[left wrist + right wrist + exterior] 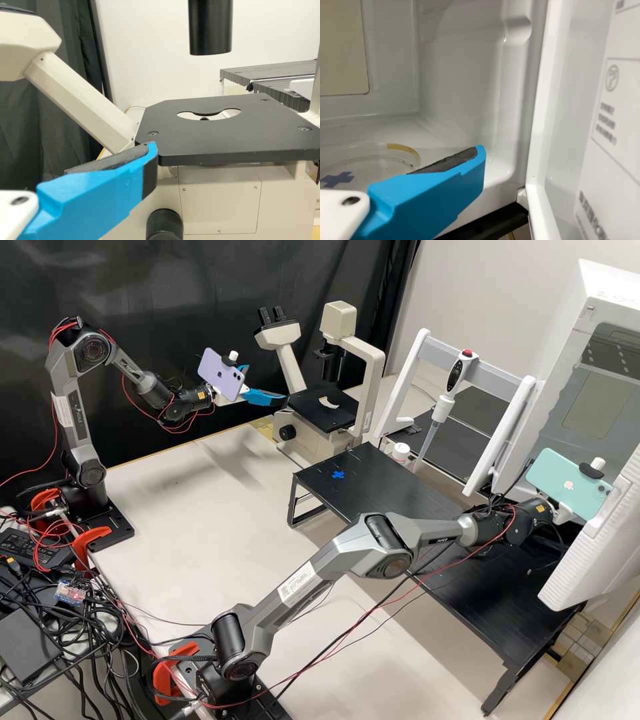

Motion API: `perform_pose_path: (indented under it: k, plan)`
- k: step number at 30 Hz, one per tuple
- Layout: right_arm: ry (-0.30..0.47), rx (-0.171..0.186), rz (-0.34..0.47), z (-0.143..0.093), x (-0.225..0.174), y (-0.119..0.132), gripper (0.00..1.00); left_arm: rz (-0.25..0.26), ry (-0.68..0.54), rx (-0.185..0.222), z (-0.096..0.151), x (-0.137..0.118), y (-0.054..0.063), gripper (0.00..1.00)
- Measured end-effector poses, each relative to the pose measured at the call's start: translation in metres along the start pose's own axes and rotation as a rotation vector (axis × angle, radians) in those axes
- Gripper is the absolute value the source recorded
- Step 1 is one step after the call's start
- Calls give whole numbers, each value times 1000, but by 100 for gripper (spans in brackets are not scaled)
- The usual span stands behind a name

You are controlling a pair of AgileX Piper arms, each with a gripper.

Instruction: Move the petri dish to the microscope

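Microscope (375, 380): cream, black stage (313, 408), black knob (287, 433).
Petri dish (372, 159): clear, tan strip (402, 147).
Cross (337, 179): blue.
Left gripper (267, 383): blue fingers (95, 200), charcoal pads (110, 162).
Phone (217, 373): lilac.
Second phone (569, 485): mint green.
Pipette (442, 408): white and black, red button (469, 353).
Clamp (162, 681): orange-red.
Curtain (167, 280): black.

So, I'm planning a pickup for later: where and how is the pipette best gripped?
Probably by the thick white section of the pipette just below the grey crossbar, coming from the front, with the end effector closing on both sides. The pipette stands roughly upright before the bar, which blocks the rear; its lower shaft narrows to a slim tip, a poorer hold.
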Motion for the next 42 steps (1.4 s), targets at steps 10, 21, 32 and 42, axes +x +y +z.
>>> perform_pose_path:
  k: [10, 21, 32, 42]
  plan:
    - [-21, 3, -17, 7, 2, -9, 100, 0, 0, 0, 0, 0, 0, 100]
    - [-25, 15, -47, 2, -1, -19, 100, 0, 0, 0, 0, 0, 0, 100]
    - [-30, 14, -48, 0, -1, -20, 0, 0, 0, 0, 0, 0, 0, 100]
    - [-36, 14, -50, 1, -1, -20, 0, 0, 0, 0, 0, 0, 0, 100]
